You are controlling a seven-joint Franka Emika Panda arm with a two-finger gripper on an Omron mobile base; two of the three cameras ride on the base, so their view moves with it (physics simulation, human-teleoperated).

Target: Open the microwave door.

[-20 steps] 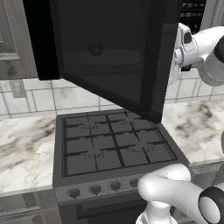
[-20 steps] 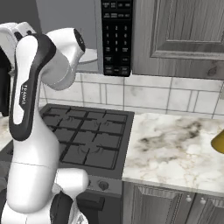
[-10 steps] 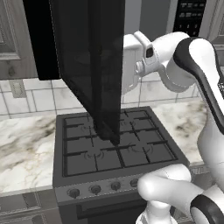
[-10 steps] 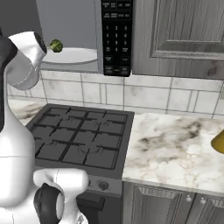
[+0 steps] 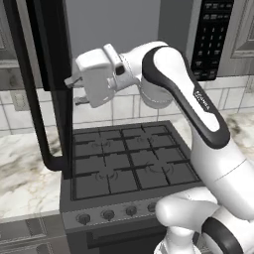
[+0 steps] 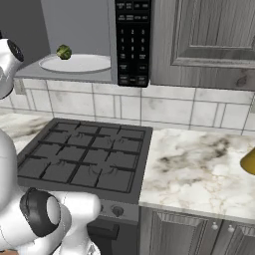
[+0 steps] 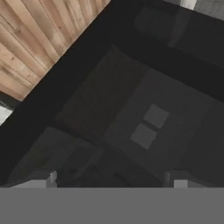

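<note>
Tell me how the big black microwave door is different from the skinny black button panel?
The microwave door is swung wide open, edge-on in the left base view; the keypad panel stays fixed beside the cavity. The door carries a thick black bar handle; the panel carries rows of small buttons. The door hangs lower than the panel. Both are glossy black.

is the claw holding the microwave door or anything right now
Nothing is held. The claw sits beside the inner face of the open microwave door, with nothing between its fingers.

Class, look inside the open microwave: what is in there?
A white plate with a small green vegetable on it. The cavity's top is out of frame.
</note>
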